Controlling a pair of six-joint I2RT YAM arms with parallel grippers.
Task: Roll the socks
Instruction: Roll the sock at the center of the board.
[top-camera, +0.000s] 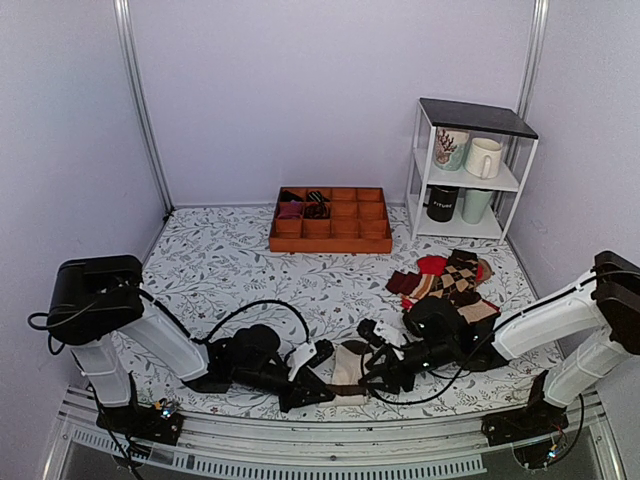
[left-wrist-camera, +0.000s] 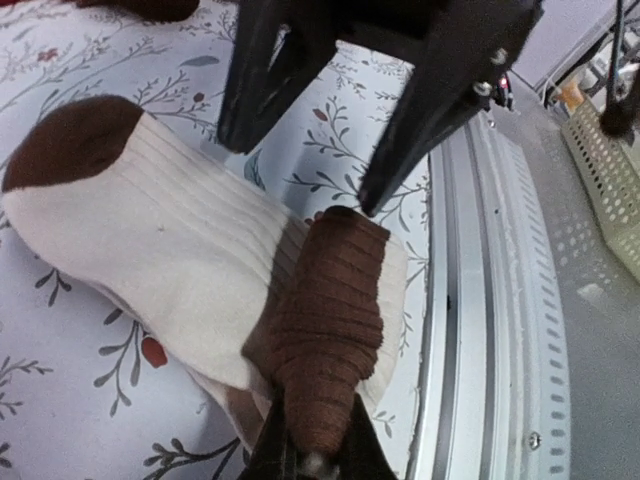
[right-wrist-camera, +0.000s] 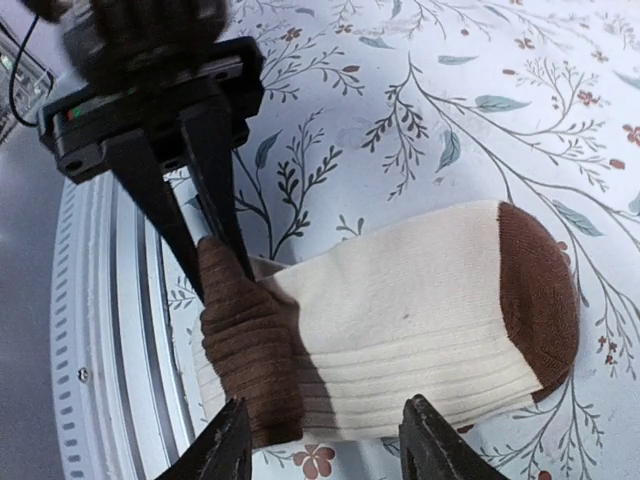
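Socks (right-wrist-camera: 400, 300) lay flat on the flowered cloth (right-wrist-camera: 480, 90) just beside the metal rail (left-wrist-camera: 480, 330). The brown cuff (left-wrist-camera: 330, 320) was at the rail end and the dark toe (right-wrist-camera: 540, 290) pointed away from the rail. It looked like two stacked, though I couldn't confirm the lower one.

The left gripper (left-wrist-camera: 310, 458) was clamped tight, jaws closed on the cuff. The cuff was bunched and lifted a little over the cream part. The right gripper (right-wrist-camera: 325, 420) had its jaws about halfway apart and held nothing. It hung over the cuff end near the rail, with one finger at the cuff's edge and the other past the cream side. I couldn't tell whether either finger pressed the fabric.

I judged this as the start of the roll: cuff pinched, first turn made, folded back over the cream part.

For the next move I reckoned the left would need to let go of the cuff about where it was, keeping the fold tight. The right would need to pin the cream body or take hold beside the left so the turn doesn't spring back. I saw a risk that the fabric drags along the cloth instead of curling.

The spare sock pile (top-camera: 450, 280) and the orange tray (top-camera: 330, 222) sat well away from the rail and played no part here.
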